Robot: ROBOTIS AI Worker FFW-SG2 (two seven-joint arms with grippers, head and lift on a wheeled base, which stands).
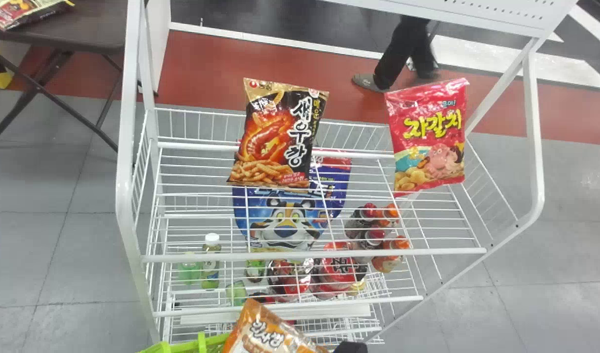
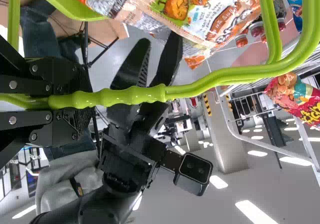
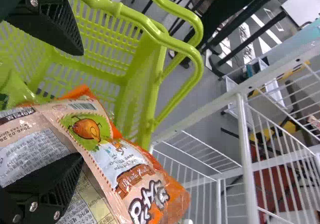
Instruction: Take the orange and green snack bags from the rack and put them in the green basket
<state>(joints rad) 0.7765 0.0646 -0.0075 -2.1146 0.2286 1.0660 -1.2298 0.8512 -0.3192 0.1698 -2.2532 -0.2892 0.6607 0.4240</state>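
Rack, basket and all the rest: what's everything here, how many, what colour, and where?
Wire rack: one, white, head view's centre
Shrimp-picture snack bag: one, black, rack's upper part
Pink-character snack bag: one, red, right of it
Tiger-face pack: one, blue, lower in rack
Bottles: several, mixed colours, low in rack
Table: one, dark, upper left
Orange snack bag: one, at the basket
Basket: one, green, before rack
Left gripper: one, black, on basket handle
Right gripper: one, black, at orange bag
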